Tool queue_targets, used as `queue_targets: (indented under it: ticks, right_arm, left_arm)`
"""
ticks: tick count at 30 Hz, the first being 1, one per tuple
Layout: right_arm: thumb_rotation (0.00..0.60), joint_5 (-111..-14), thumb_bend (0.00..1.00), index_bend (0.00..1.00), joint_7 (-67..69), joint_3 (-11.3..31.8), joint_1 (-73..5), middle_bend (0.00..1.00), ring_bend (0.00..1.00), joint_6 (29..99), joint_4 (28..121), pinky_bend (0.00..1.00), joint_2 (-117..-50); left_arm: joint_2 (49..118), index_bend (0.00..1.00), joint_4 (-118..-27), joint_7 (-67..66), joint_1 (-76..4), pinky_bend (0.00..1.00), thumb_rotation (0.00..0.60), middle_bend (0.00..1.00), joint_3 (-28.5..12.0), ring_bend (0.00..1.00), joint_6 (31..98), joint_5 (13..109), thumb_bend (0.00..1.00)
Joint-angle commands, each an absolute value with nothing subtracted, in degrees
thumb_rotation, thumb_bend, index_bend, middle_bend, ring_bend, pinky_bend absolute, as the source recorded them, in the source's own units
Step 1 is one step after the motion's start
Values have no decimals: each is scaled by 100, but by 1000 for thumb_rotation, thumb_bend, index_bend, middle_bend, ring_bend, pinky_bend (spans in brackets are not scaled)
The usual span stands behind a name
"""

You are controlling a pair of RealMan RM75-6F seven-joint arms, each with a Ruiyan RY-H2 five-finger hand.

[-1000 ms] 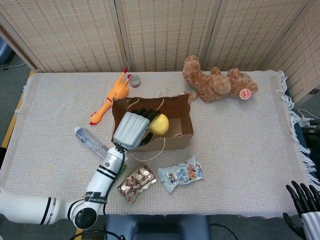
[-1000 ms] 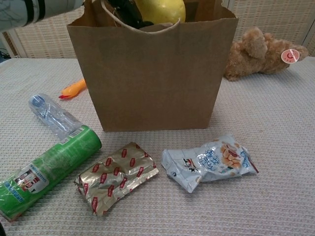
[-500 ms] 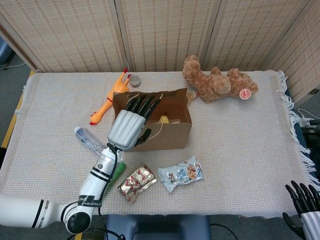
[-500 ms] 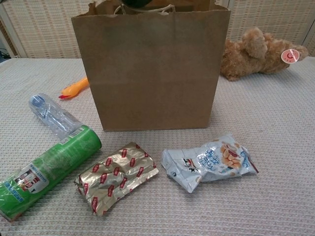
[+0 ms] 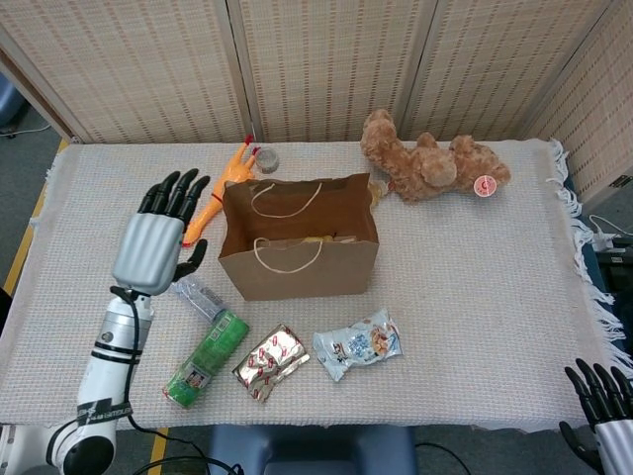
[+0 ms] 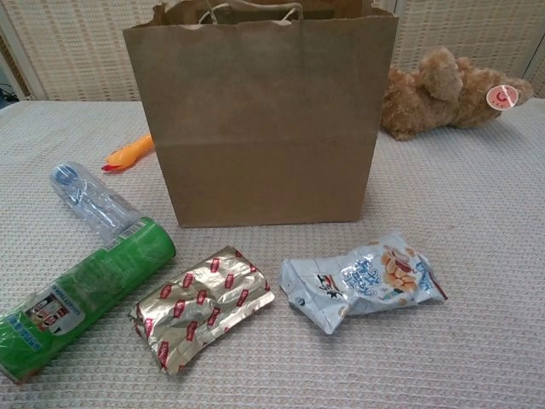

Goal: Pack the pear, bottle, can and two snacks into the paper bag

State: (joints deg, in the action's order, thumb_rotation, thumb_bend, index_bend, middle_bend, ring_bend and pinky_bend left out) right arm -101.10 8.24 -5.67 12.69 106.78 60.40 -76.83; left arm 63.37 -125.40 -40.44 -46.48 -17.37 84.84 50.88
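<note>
The brown paper bag (image 5: 297, 267) (image 6: 260, 119) stands upright mid-table with its mouth up. A sliver of the yellow pear (image 5: 315, 238) shows deep inside it. My left hand (image 5: 155, 240) hovers left of the bag, empty, fingers spread. Below that hand lies the clear bottle (image 5: 201, 297) (image 6: 92, 201), and beside it the green can (image 5: 207, 344) (image 6: 81, 294). In front of the bag lie the gold-and-red snack (image 5: 270, 361) (image 6: 202, 305) and the blue-white snack (image 5: 358, 343) (image 6: 364, 280). Only the fingers and part of the palm of my right hand (image 5: 599, 401) show at the lower right corner.
A rubber chicken (image 5: 220, 188) (image 6: 128, 153) lies left of the bag at the back, with a small grey object (image 5: 268, 159) next to it. A brown teddy bear (image 5: 432, 161) (image 6: 447, 89) lies behind the bag to the right. The cloth-covered table (image 5: 475, 267) ends near my right hand.
My left hand let go of the pear inside the bag, lifted out and swung left to hover over the bottle. The can did not move. The right hand stayed put.
</note>
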Motion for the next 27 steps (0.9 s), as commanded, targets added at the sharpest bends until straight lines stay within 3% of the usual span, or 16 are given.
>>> queue_targets:
  ticks: [1,11,18,27]
  right_arm:
    - [600,-10117,233,0,788,-565,1262,0,0,10673,6046,0,-7682]
    - [600,-10143,232,0,684,-561,1236,0,0,10657,6095,0,-7671]
    - [600,-10160,232,0,624,-564,1237,0,0,10669,6108,0,-7673]
    - [600,-10150,232,0,655,-566,1237,0,0,10661,6102,0,-7669]
  left_arm:
    - [5488,58,-12451,-2927,-3717,151,600,0,-1219,0,8368,5632,425]
    - [5193,64,-11563,-1213,-2580,158,600,0,-329,0,8226,7141,436]
    - [5826,57,-10219,-1081,-2198,160,600,0,518,0,8225,9228,332]
    - [6628,92,-8797,-1037,-2545,199,600,12,687,0,7591,10234,332]
